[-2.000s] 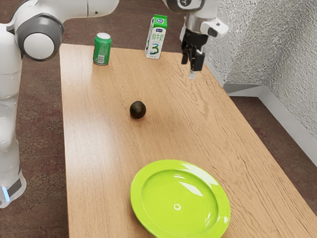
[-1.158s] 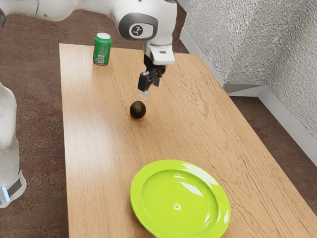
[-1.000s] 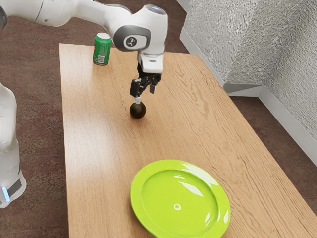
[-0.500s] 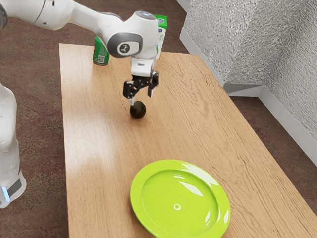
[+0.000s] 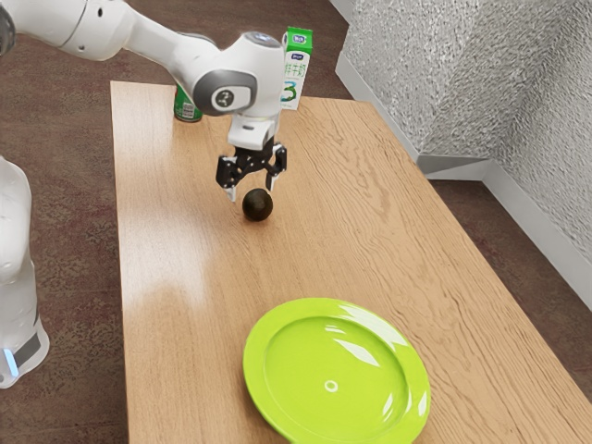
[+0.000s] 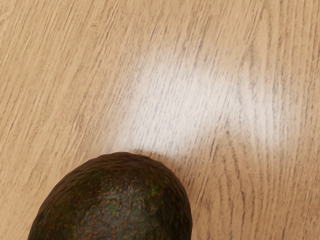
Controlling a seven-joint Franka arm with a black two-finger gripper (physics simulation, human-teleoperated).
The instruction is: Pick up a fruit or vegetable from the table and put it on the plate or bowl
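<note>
A dark, rough-skinned avocado [image 5: 258, 205] lies on the wooden table [image 5: 370, 231], a little past its middle. My gripper [image 5: 252, 186] hangs just above it, open, one finger on each side of the fruit's top and neither touching it. In the wrist view the avocado [image 6: 114, 199] looms large directly under my hand, resting on the wood. A lime-green plate [image 5: 337, 370] sits near the table's front edge, well clear of the avocado and with nothing on it.
A green soda can [image 5: 188, 107] and a white milk carton [image 5: 294, 66] stand at the far end of the table, partly behind my arm. A textured grey wall [image 5: 481, 74] runs along the exterior view's right.
My arm swung from the far right corner of the table to above the avocado, then came down over it. The fingers stayed open. The avocado stayed put.
</note>
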